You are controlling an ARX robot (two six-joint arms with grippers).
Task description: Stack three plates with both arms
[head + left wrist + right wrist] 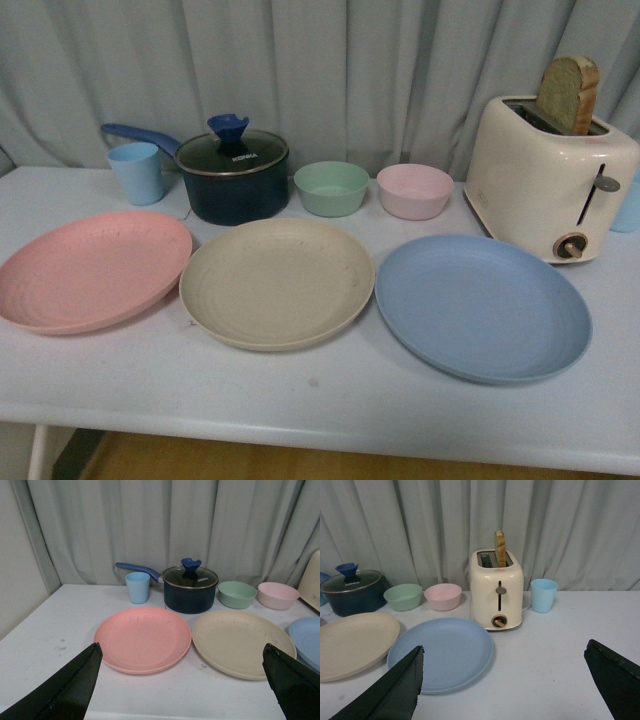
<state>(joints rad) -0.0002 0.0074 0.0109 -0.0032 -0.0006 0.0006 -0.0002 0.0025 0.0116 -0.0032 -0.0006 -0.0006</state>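
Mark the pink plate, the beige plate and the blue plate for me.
pink plate (pixel 92 268), front view, middle of its dish.
beige plate (pixel 276 281), front view, middle of its dish.
blue plate (pixel 482 305), front view, middle of its dish.

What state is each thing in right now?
pink plate: flat, empty, unstacked
beige plate: flat, empty, unstacked
blue plate: flat, empty, unstacked
pot: lid on
toaster: bread slice sticking up, lever up
green bowl: upright
pink bowl: upright
left cup: upright
right cup: upright
left fingers: open, holding nothing
right fingers: open, holding nothing

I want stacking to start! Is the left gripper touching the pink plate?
Apart. The front view shows the whole pink plate with no gripper on it; the left gripper is open in its wrist view.
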